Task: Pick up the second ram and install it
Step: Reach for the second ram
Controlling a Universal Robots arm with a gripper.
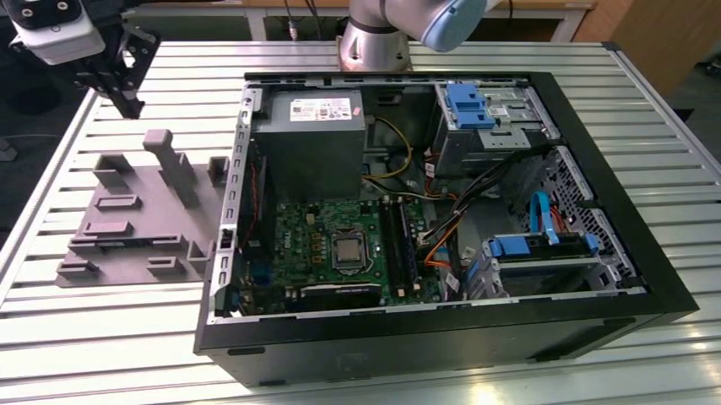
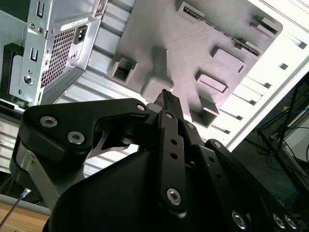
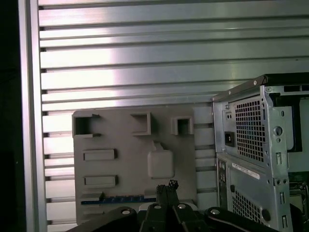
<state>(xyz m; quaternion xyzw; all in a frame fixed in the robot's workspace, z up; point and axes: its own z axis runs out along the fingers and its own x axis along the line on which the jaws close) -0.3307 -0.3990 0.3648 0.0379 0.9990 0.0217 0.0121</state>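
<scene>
The end effector (image 3: pixel 166 186) is pinched narrow, with its tips close together, and it holds nothing. It hangs in the air above one end of the grey holder block (image 3: pixel 135 145).

In the first wrist view, the second ram (image 3: pixel 120 199) is a thin blue line. It lies along the holder's edge that is closest to the end effector, just past the tips and lower down. Its long side runs along that edge, across the way the tips point.

One end of the ram goes behind the black fingers, so that end is hidden. Its chips and label cannot be made out, and I cannot tell how deep it sits in its slot.

The holder lies on the ribbed metal surface (image 3: pixel 145 72). Beside it stands the open computer case (image 3: pixel 251 145). In the exterior view, the green motherboard (image 1: pixel 327 228) lies inside, well apart from the ram. Its long black sockets (image 1: pixel 397 232) are too dark to tell if one is full.
</scene>
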